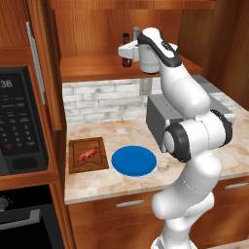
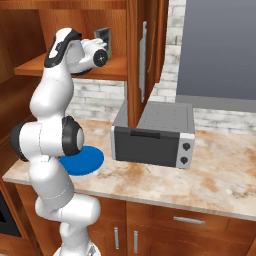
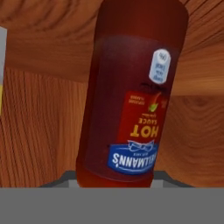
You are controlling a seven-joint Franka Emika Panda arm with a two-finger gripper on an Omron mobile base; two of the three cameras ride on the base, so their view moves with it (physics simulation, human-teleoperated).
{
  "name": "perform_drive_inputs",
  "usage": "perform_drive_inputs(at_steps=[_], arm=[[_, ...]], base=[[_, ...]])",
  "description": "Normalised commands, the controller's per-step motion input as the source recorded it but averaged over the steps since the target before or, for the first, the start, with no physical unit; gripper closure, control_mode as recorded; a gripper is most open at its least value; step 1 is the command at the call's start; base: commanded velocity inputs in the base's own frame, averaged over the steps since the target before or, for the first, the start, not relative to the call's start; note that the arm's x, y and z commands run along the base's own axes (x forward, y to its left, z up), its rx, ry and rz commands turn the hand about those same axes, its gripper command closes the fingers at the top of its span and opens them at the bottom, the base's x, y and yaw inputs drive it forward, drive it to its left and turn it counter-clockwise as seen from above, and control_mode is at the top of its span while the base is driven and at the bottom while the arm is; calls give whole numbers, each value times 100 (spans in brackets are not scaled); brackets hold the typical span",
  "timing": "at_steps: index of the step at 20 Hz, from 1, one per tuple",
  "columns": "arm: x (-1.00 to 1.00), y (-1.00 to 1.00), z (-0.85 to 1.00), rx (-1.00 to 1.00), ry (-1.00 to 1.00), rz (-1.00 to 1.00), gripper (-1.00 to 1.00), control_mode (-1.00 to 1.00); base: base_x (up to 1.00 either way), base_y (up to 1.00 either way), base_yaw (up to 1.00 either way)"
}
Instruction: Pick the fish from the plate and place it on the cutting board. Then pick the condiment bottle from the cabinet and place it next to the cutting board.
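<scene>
- Gripper (image 1: 125, 52) — reaching into the cabinet (image 1: 92, 29) at shelf height, right at the condiment bottle (image 1: 126, 48). Whether the jaws are clamped on the bottle or only close around it cannot be told; the fingertips are hidden in every view.
- Condiment bottle (image 3: 131, 92) — in the hand view it sits immediately in front of the camera, dark red-brown with a red and blue label that appears upside down there. In the left base view it stands upright on the cabinet shelf, black cap up, with a grey cylinder (image 1: 136, 33) just beside it.
- Fish (image 1: 87, 154) — lying on the cutting board (image 1: 87, 155), within the grooved border.
- Plate (image 1: 133, 160) — on the counter (image 1: 116, 182), just right of the cutting board.
- Toaster oven (image 2: 152, 135) — on the counter, right of the plate.
- Microwave (image 1: 19, 121) — at the far left, beside the cabinet.
</scene>
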Motion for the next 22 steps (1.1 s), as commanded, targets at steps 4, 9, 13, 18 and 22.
perform_drive_inputs(at_steps=[4,9,13,18,22], arm=[[-18,0,1,0,0,0,100,-100],[-26,0,7,0,0,0,100,-100],[-28,0,10,0,0,0,100,-100],[-29,0,12,0,0,0,100,-100],[-34,0,6,0,0,0,100,-100]], base=[[0,0,0],[0,0,0],[0,0,0],[0,0,0],[0,0,0]])
